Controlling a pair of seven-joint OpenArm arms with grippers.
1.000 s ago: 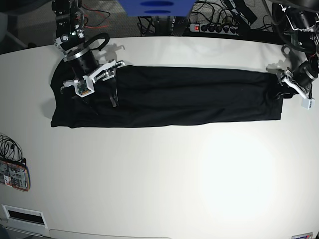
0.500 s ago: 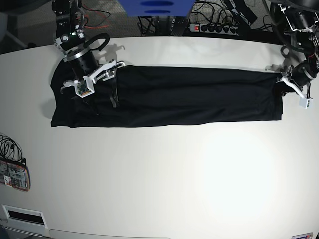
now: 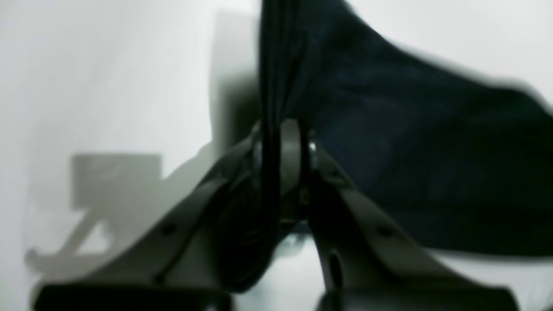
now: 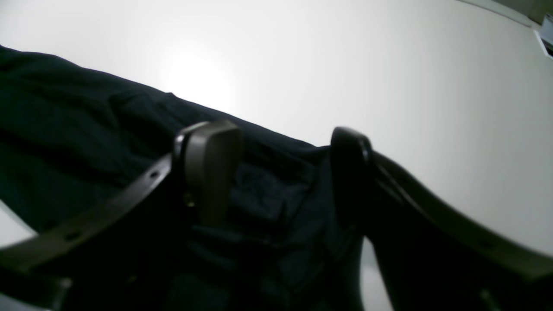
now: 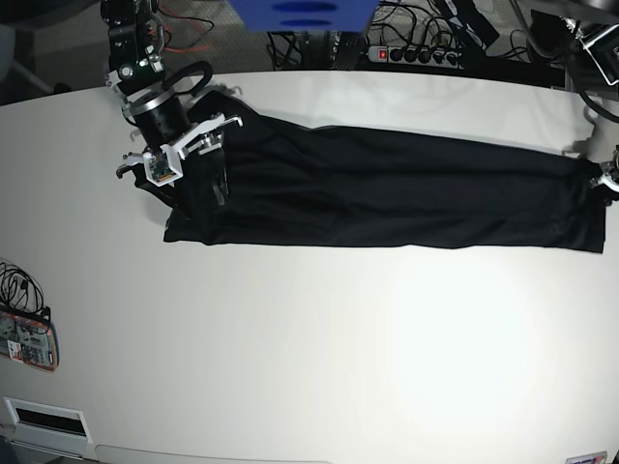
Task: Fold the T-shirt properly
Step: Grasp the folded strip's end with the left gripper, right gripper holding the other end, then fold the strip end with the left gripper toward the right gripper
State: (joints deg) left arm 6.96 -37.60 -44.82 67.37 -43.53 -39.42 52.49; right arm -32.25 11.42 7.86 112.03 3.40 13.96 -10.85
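T-shirt (image 5: 387, 198) stretched across upper tabletop (image 5: 309, 338).
Left fingers (image 3: 290, 149) clamped on its right edge; right fingers (image 4: 214, 172) apart over its left end.

1. The left gripper (image 3: 281, 147) has its jaws closed on a bunched edge of the T-shirt (image 3: 432, 164);
2. the black cloth spreads away to the right, blurred;
3. the pale counter (image 3: 108, 86) shows the gripper's shadow.

White table (image 5: 319, 338); power strip (image 5: 416, 54) behind; cables (image 5: 17, 285) at left edge.
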